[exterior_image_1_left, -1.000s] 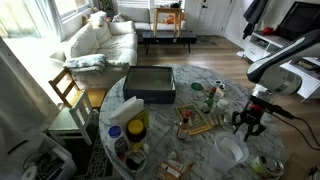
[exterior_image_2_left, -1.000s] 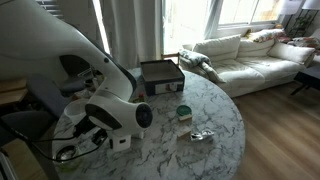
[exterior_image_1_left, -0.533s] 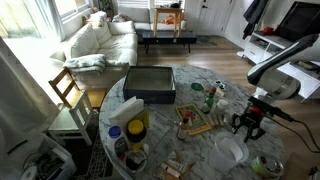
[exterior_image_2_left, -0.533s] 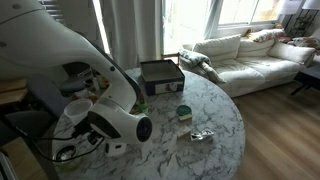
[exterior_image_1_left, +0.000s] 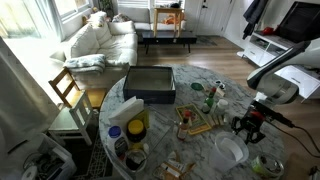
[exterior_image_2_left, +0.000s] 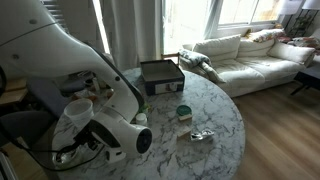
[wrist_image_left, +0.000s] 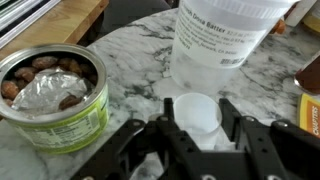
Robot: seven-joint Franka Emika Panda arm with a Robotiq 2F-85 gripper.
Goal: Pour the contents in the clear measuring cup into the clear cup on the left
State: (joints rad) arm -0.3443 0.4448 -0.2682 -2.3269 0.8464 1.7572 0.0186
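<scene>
One small cup (wrist_image_left: 196, 108) between the open jaws, one tub (wrist_image_left: 222, 40) and one tin (wrist_image_left: 48, 95) on the marble bench (wrist_image_left: 130, 60).
In the wrist view the gripper (wrist_image_left: 197, 122) has its jaws open around the small clear cup; its contents cannot be told. The big clear tub stands just beside it at 12 o'clock. The open tin at 9 o'clock holds brown chunks under peeled-back foil.
</scene>
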